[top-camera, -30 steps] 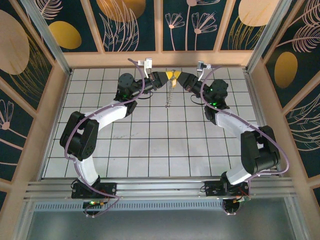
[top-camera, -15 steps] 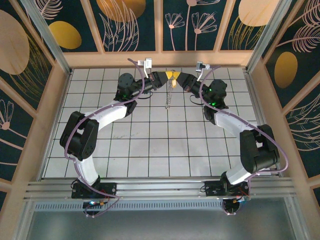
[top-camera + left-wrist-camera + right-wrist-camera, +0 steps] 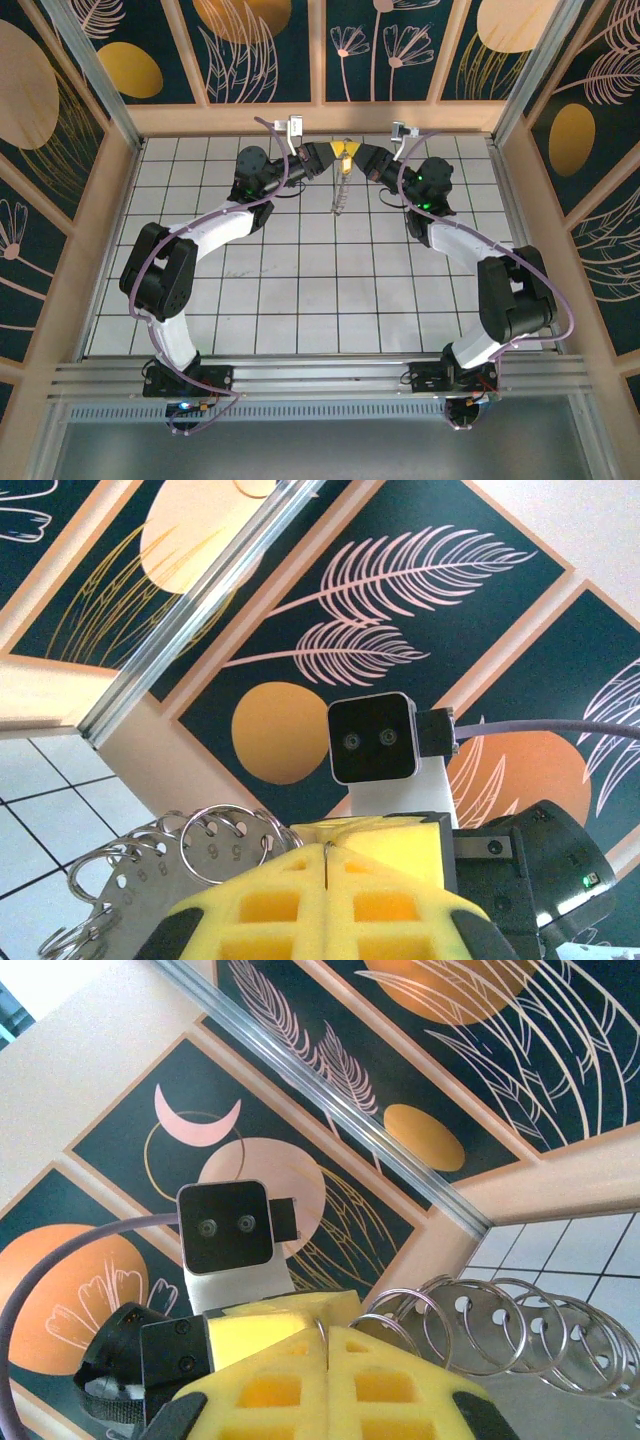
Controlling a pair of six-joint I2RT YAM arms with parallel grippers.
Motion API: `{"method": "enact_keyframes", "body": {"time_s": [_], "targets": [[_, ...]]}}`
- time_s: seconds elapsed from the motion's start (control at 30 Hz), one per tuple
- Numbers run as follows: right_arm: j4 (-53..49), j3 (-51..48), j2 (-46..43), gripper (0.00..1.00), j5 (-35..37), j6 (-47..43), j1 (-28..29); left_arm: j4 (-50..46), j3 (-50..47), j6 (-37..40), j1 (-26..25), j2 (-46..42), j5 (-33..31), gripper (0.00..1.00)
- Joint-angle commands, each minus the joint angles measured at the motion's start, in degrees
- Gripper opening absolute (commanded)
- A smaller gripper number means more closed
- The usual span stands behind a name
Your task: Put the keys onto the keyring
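Note:
High over the far middle of the table my left gripper (image 3: 333,153) and right gripper (image 3: 357,153) meet tip to tip. Below them hangs the keyring (image 3: 340,192), a thin grey line from above. Up close it is a flat metal strip (image 3: 125,885) with numbered holes, carrying several split rings (image 3: 222,842). My left gripper (image 3: 327,865) is shut, a thin ring wire pinched between its yellow pads. My right gripper (image 3: 325,1345) is likewise shut on a ring wire, the strip (image 3: 565,1365) and rings (image 3: 470,1322) to its right. The key with the yellow tag hangs just below the grippers.
The white tiled table (image 3: 300,280) lies below, walled by wooden rails and patterned panels (image 3: 270,50) close behind the grippers. Each wrist view faces the other arm's camera block (image 3: 373,738) (image 3: 225,1225).
My right gripper has edged left, closer against the left one. The hanging strip has swung slightly. The left arm has hardly moved.

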Motion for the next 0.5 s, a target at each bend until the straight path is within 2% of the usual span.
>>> {"method": "enact_keyframes", "body": {"time_s": [0.0, 0.3, 0.47], "targets": [[0.5, 2.7, 1.5, 0.0, -2.4, -0.5, -0.7, 0.7, 0.7, 0.7, 0.7, -1.3, -0.6, 0.0], [-3.3, 6.9, 4.9, 0.0, -7.4, -2.3, -3.7, -5.3, 0.0, 4.7, 4.8, -3.5, -1.9, 0.27], [-6.5, 10.5, 8.0, 0.0, -9.8, -3.4, -5.1, -12.3, 1.3, 9.8, 6.7, -4.4, -1.5, 0.35]]}}
